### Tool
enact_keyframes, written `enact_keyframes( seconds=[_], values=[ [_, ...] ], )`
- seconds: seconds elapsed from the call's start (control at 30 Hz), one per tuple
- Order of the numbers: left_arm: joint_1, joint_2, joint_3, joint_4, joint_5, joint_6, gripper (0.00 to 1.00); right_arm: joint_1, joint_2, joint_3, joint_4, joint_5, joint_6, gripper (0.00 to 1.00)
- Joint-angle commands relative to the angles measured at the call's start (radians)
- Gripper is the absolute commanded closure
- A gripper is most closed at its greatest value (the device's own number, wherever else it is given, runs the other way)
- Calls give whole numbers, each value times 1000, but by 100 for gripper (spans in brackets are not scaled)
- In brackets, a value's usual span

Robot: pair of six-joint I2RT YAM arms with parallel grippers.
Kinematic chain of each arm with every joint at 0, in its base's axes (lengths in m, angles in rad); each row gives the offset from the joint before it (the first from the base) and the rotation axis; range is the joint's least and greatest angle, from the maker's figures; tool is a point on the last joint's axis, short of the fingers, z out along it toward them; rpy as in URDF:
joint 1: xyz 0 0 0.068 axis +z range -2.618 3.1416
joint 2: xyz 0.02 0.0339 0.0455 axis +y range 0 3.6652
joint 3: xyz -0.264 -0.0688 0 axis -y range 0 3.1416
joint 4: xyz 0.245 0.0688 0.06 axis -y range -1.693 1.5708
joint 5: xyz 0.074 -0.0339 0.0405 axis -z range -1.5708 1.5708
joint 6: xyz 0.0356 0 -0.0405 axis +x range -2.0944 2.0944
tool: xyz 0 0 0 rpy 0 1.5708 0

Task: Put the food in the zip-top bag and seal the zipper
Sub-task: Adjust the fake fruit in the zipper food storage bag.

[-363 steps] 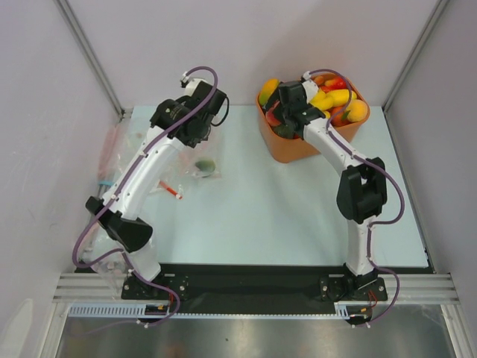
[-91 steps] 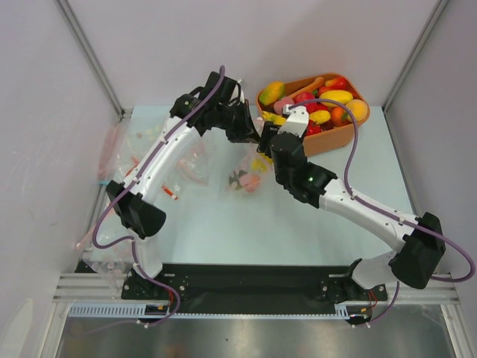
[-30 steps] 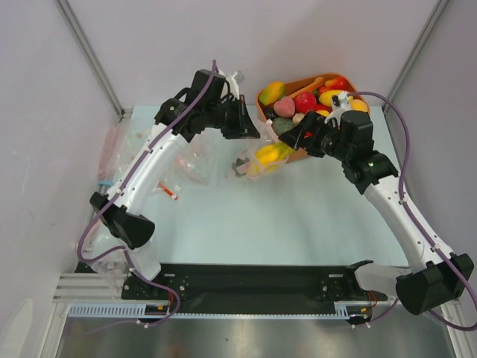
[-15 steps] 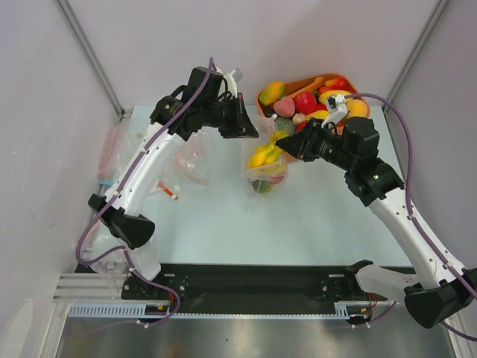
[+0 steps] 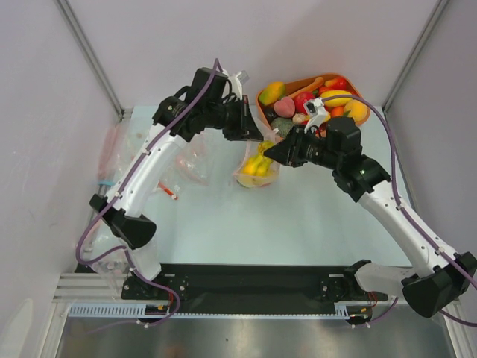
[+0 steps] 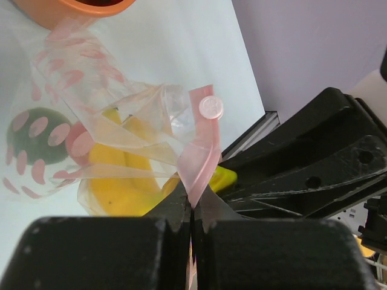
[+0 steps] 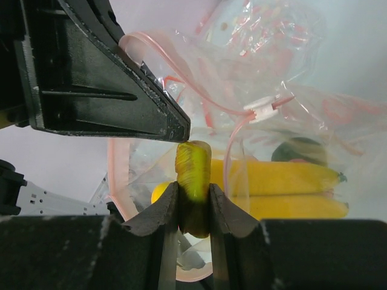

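Just left of the orange tub (image 5: 298, 80): left claw (image 5: 253, 136), pressed together on the pale pink zipper (image 6: 202, 160) near one corner. Hanging from that pinch, over the worktop (image 5: 298, 224): the zip-top bag (image 5: 256, 165), mouth agape, with yellow bananas (image 7: 278, 178) and a dark green piece (image 6: 33, 136) inside. Thin, limp, slick film, probably quick to sag or slide; best taken by the stiffer strip, never the wall. At the mouth, again left of the tub: right claw (image 7: 193, 192), pinching a yellow-green food piece (image 7: 193, 164). Light, hard, glossy, likely slippery; best squeezed across the middle. Further food heaped in the tub.
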Motion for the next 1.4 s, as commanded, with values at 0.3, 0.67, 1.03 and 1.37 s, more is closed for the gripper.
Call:
enact_keyframes(
  seconds=[0.3, 0.67, 1.03, 1.37],
  values=[
    [-34, -5, 64, 91, 109, 39, 100, -4, 133, 130, -170, 166, -46, 50],
    [-36, 36, 76, 6, 57, 36, 100, -16, 86, 127, -146, 138, -58, 89],
    [-40, 36, 83, 5, 97, 55, 100, -35, 170, 233, -328, 270, -72, 85],
    [-57, 38, 70, -24, 99, 32, 100, -62, 20, 161, -129, 304, -69, 95]
  ],
)
